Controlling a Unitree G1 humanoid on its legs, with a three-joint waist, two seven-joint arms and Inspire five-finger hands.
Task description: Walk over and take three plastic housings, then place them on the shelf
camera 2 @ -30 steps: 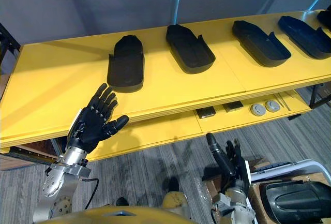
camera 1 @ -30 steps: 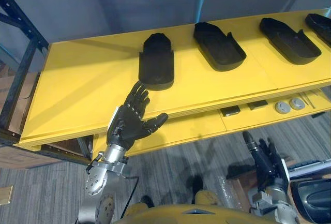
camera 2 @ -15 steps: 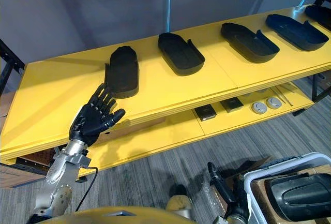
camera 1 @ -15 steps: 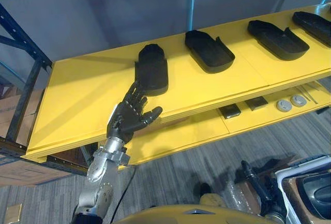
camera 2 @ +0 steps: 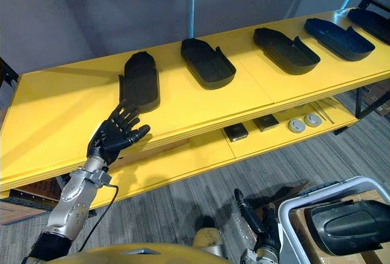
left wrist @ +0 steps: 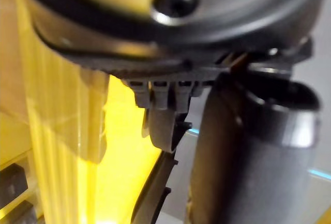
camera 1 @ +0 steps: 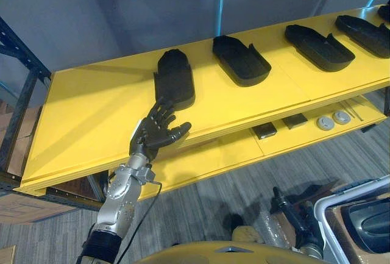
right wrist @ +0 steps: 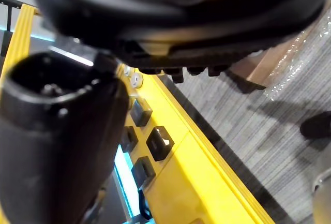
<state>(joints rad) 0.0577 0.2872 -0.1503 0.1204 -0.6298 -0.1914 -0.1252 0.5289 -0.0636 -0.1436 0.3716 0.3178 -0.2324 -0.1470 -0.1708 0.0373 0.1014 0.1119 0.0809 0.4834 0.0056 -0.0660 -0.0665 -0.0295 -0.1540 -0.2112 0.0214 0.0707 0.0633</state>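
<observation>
Left eye view: plastic housing (camera 1: pixel 174 84) just beyond left hand's (camera 1: pixel 153 137) fingers (camera 1: pixel 163 113)

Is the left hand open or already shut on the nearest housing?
Open: the left hand has fingers straight and spread by the near end of the housing, curled round nothing. Contact cannot be told.

Two small black square blocks (camera 1: pixel 264 131) lie side by side, near two round silver discs (camera 1: pixel 326 124) (with what may be thin metal rods (camera 1: pixel 353 109) just beyond). Grey striped carpet floor (camera 1: pixel 201 203) spreads below; a dark metal rack frame (camera 1: pixel 24 96) stands at the left.
</observation>
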